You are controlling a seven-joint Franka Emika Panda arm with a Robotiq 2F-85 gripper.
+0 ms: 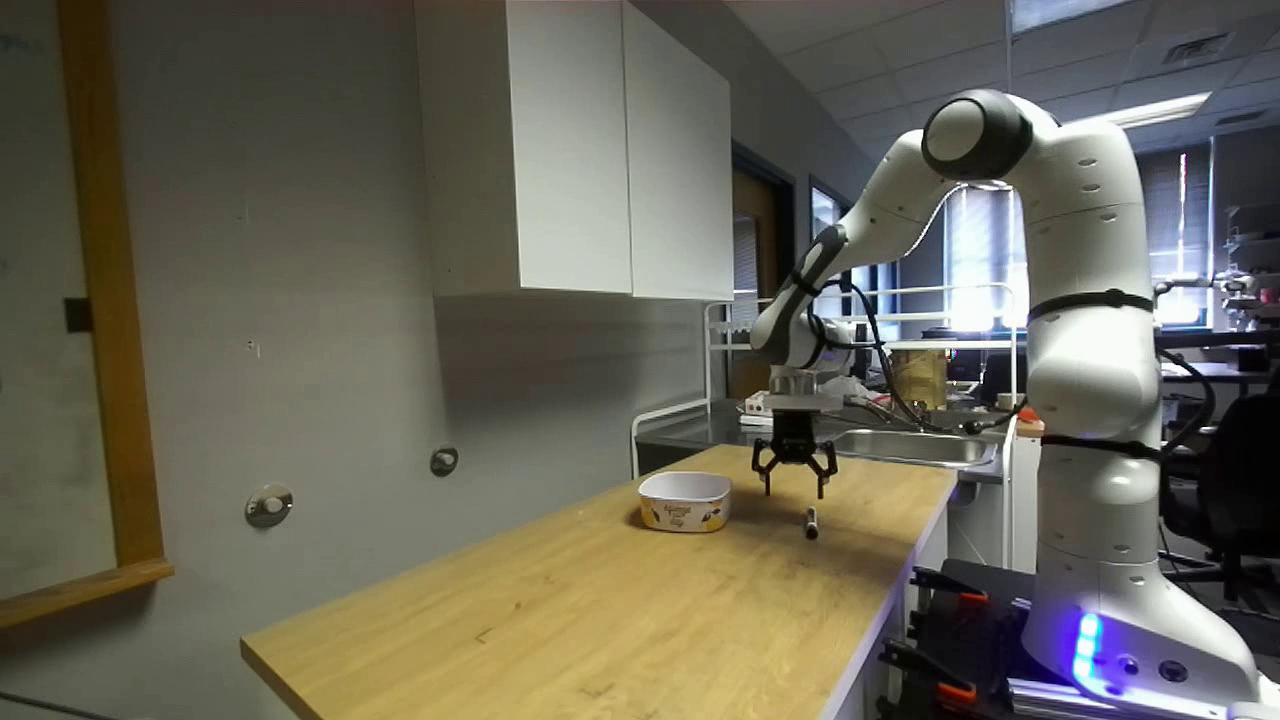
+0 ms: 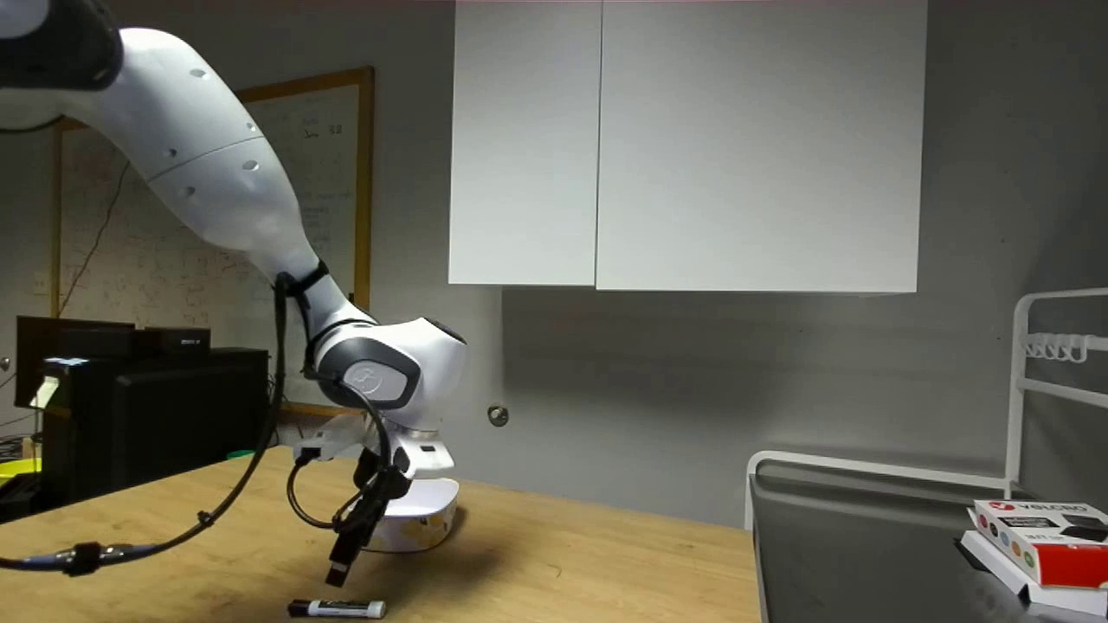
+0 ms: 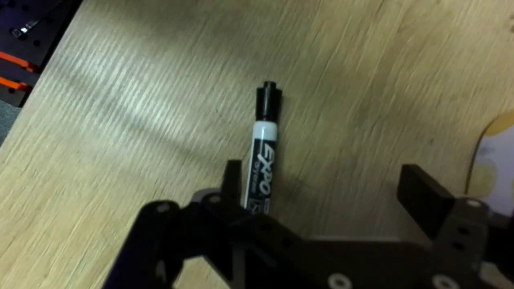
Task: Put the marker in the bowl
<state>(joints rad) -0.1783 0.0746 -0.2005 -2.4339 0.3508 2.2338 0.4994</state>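
Note:
The marker [image 1: 811, 523] is a black and white Expo pen lying flat on the wooden table in both exterior views [image 2: 338, 609]. In the wrist view the marker [image 3: 263, 156] has its black cap pointing up the picture, and its lower end is hidden behind a finger. The bowl [image 1: 685, 505] is a white tub with a yellow print, upright beside it; it is partly behind the gripper in an exterior view [image 2: 424, 523]. Only its edge [image 3: 494, 168] shows at the wrist view's right. My gripper [image 1: 795, 490] is open and empty above the table, its left finger in the wrist view [image 3: 321, 176] near the marker.
The wooden table [image 1: 600, 600] runs along the wall under a white cabinet [image 1: 620, 150]. A sink [image 1: 910, 447] and a white rail [image 1: 670, 410] stand beyond its far end. Boxes [image 2: 1047, 541] lie on the dark counter. Orange-handled clamps [image 1: 950, 690] are by the robot base.

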